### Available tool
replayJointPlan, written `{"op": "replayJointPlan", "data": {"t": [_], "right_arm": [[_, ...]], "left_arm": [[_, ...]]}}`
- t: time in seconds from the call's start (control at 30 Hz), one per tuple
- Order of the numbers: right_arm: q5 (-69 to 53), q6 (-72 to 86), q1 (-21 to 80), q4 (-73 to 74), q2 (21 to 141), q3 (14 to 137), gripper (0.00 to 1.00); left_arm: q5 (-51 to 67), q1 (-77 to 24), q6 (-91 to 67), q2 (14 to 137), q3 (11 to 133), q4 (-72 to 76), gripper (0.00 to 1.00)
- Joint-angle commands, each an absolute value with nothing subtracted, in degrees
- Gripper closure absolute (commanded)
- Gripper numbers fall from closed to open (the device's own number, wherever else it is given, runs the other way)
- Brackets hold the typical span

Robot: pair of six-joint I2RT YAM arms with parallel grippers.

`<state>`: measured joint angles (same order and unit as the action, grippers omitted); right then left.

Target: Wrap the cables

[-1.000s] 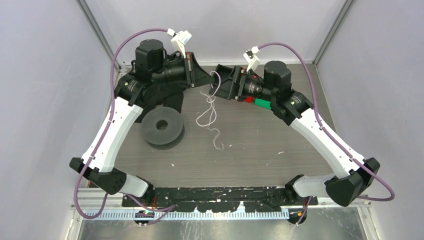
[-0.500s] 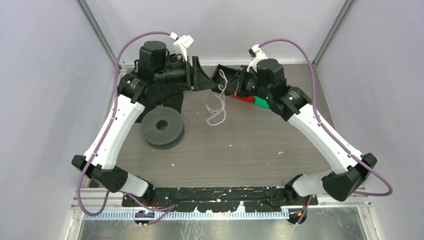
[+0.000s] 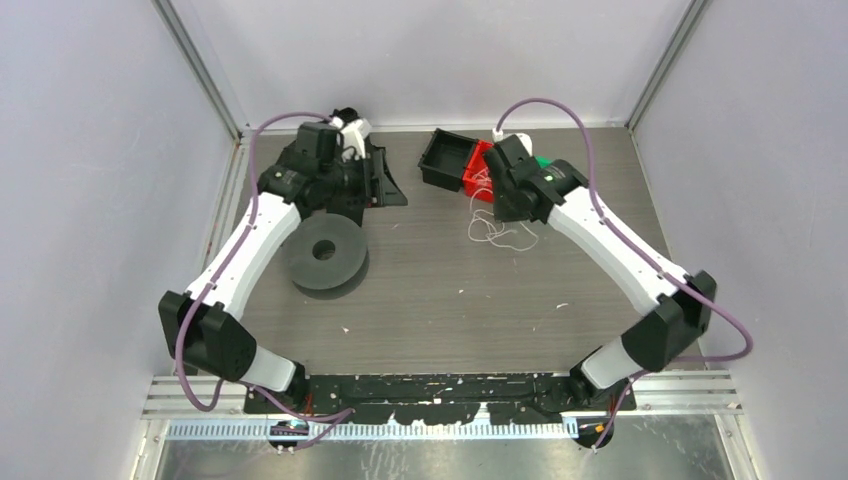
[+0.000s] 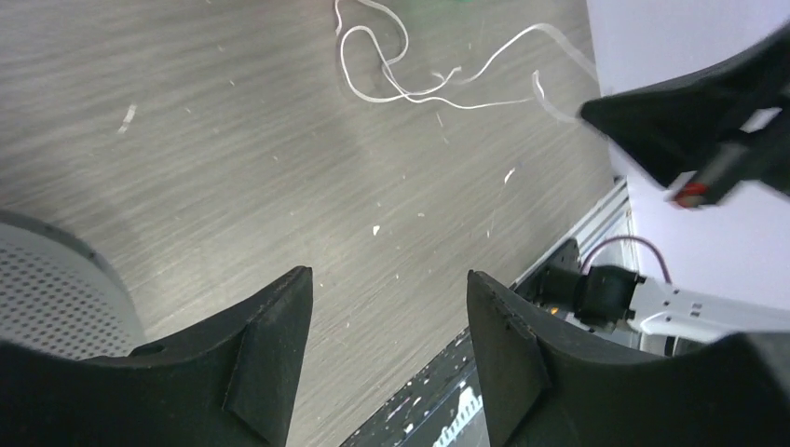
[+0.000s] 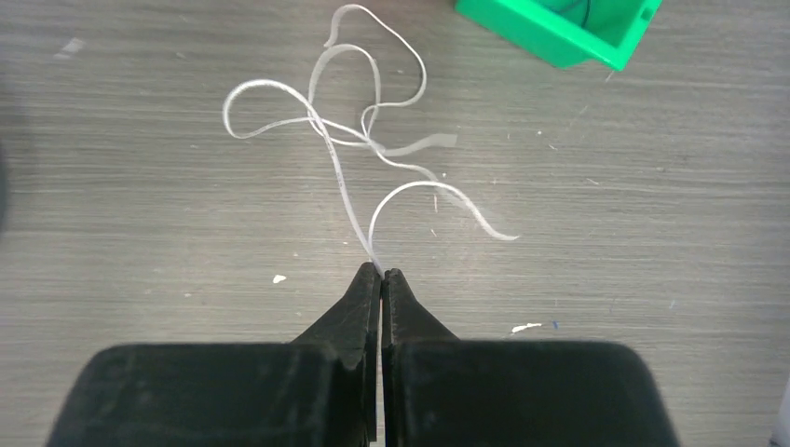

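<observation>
Because the right claw point(image 5: 382, 272) is pinched shut partway along the cable point(image 5: 365, 142) with only its very tips, the hold looks slight. A quick pull or twist could draw that slick strand out from between the tips. The rest of the cable lies on the surface point(image 3: 480, 300) just ahead of the claw, in loose loops that cross one another near the middle. Dragging on one end may cinch those crossings into a knot rather than open them into a clean coil. A free loop could also catch the corner of the green bin point(image 5: 559, 33) nearby, or spring apart once let go, since the strand seems to keep its curl.

The left claw point(image 4: 387, 277) hangs wide open with nothing in it, well apart from the cable. For now no second hand pins the loops, which I judge makes any winding harder to control.

As for materials, the cable is very thin, white and ribbon-like — limp, light and curly. The surface is matte grey with a fine wood-grain streak and pale flecks of debris, some of them easy to mistake for cable scraps. The claws are hard black wedges narrowing to fine tips. A grey disc point(image 3: 323, 255) with a centre hole sits by the left arm.
</observation>
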<state>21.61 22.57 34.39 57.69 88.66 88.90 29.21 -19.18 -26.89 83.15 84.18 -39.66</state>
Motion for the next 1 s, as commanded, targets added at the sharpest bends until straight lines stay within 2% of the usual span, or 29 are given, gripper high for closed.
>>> {"op": "replayJointPlan", "data": {"t": [0.0,0.33,0.47,0.53,0.6,0.67,0.77,0.87,0.97], "right_arm": [[18.64,23.20,34.88,54.24,78.50,92.21,0.99],[6.75,31.23,34.84,47.90,77.67,93.50,0.99],[6.10,32.26,34.97,46.81,78.31,93.90,1.00],[6.00,33.18,34.89,45.04,77.79,92.42,0.99],[5.72,33.93,34.90,43.79,77.75,91.50,0.99],[5.10,34.45,34.81,43.56,78.08,91.20,0.99],[3.40,35.12,34.85,42.64,78.44,90.67,1.00],[2.52,35.41,34.87,42.23,78.90,90.62,0.99],[2.30,35.51,34.88,41.80,79.12,90.53,1.00]], "left_arm": [[29.83,-22.88,-26.12,80.57,79.94,-31.15,0.36],[32.85,-23.91,-33.04,81.42,66.15,-8.97,0.35],[34.95,-23.87,-40.57,82.45,64.34,-4.23,0.34],[37.94,-23.87,-44.79,82.93,62.01,4.21,0.37],[40.11,-23.91,-45.22,83.28,59.78,9.95,0.38],[42.74,-24.03,-40.58,84.05,59.95,8.58,0.38],[38.47,-24.98,-31.70,84.29,61.80,0.67,0.38],[33.71,-26.76,-27.25,82.36,59.56,2.29,0.37],[25.56,-27.80,-26.92,79.99,56.54,3.73,0.27]]}}
